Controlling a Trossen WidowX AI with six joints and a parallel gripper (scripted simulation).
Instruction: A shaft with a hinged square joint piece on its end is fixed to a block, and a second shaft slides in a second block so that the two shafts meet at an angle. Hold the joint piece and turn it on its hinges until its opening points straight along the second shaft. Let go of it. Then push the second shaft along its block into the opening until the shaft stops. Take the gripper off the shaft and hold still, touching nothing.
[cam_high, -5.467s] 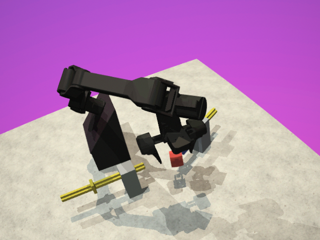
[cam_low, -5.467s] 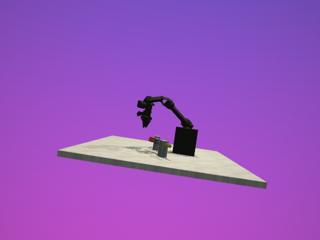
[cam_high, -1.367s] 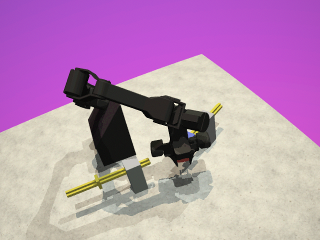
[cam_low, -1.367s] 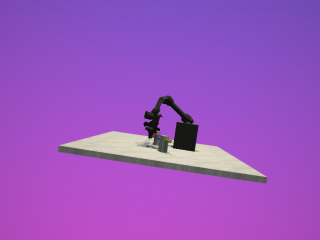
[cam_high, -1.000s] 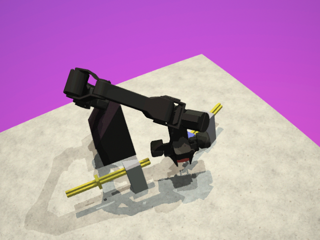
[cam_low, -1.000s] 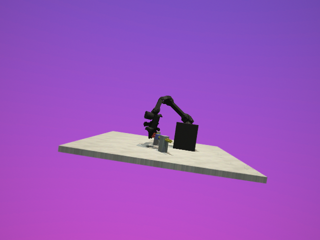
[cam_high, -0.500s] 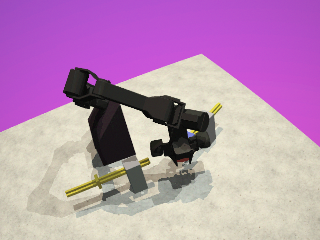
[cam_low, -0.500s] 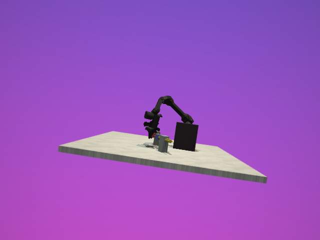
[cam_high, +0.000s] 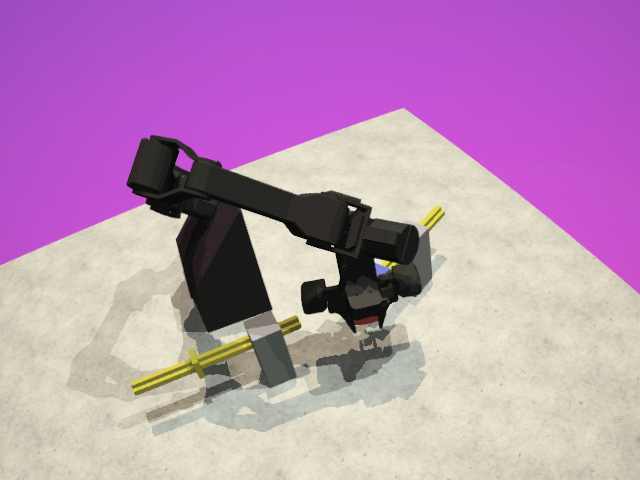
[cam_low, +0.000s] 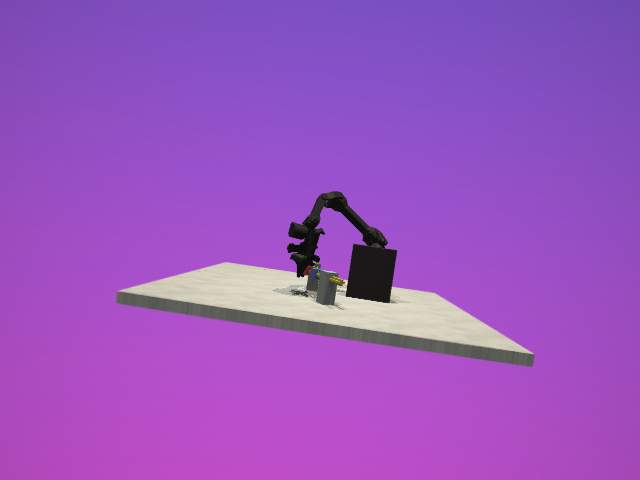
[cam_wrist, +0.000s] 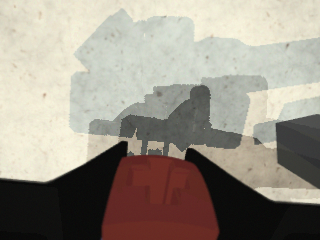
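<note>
My gripper (cam_high: 368, 328) (cam_wrist: 157, 150) is shut on the red joint piece (cam_high: 366, 320) (cam_low: 307, 270) (cam_wrist: 160, 205), one finger on each side of it. A blue part (cam_high: 381, 270) (cam_low: 314, 273) sits behind it, on the end of the first yellow shaft (cam_high: 433, 217). That shaft runs through the far grey block (cam_high: 424, 258) (cam_low: 326, 288). The second yellow shaft (cam_high: 222, 353), with a yellow collar, runs through the near grey block (cam_high: 275, 356). Its inner end stands apart from my gripper. The opening of the joint piece is hidden in the top and exterior views, so its direction is hard to tell.
A tall black pedestal (cam_high: 232, 279) (cam_low: 371, 273) carries the arm and stands close behind the near block. The arm reaches over the space between the two blocks. A dark block-like shape (cam_wrist: 300, 150) shows at the right of the wrist view. The pale table top (cam_high: 465, 413) (cam_low: 206, 294) lies under everything.
</note>
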